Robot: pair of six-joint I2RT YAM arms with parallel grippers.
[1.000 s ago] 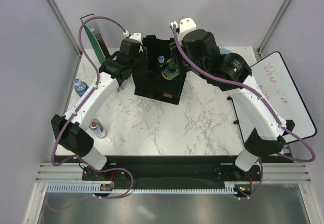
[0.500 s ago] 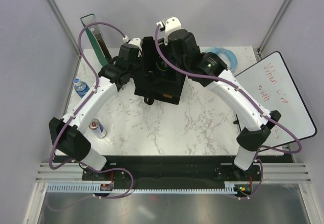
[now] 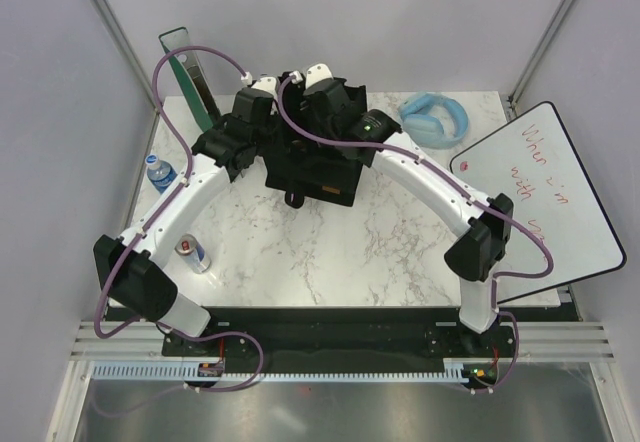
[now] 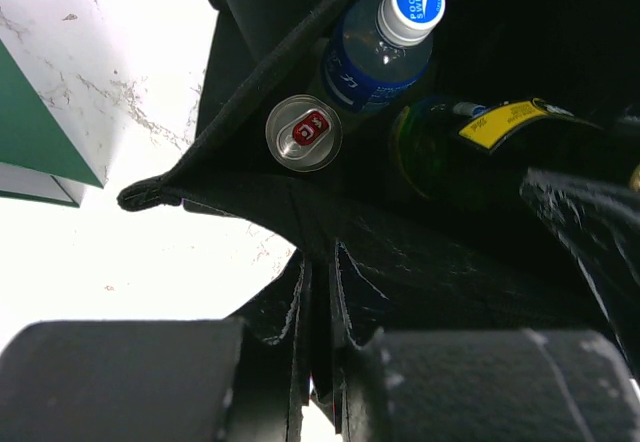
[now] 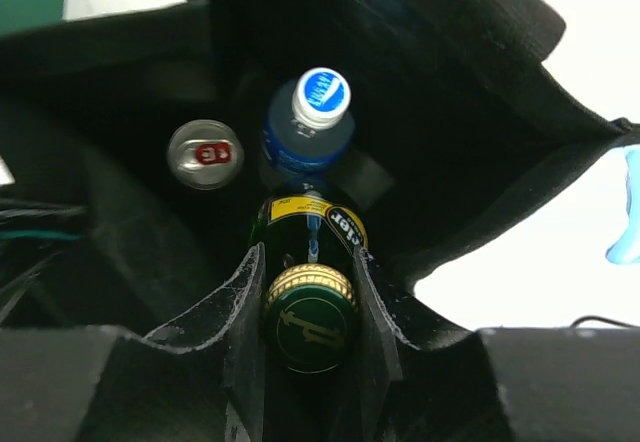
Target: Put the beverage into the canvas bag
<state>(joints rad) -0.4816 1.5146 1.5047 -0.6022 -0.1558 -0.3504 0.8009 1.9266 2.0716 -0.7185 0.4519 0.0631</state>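
Observation:
The black canvas bag [image 3: 325,177] stands open at the back of the table, with both wrists over it. My right gripper [image 5: 308,260] reaches down into the bag [image 5: 450,82], shut on the neck of a beverage, a green glass bottle [image 5: 311,324] with a gold-rimmed cap and yellow label. A blue-capped bottle [image 5: 310,127] and a silver can [image 5: 205,154] stand inside beside it. My left gripper [image 4: 320,267] is shut on the bag's fabric wall [image 4: 420,262] at its left edge. In the left wrist view the green bottle [image 4: 450,152] leans beside the can [image 4: 303,132].
A can [image 3: 192,252] and a small water bottle [image 3: 158,170] stand on the table's left side. Blue headphones [image 3: 435,120] lie back right, a whiteboard [image 3: 545,197] leans at the right edge, and a green box [image 3: 190,77] stands back left.
My left gripper has shut on the bag's wall. The right arm has swung left and gone down into the bag with the green bottle.

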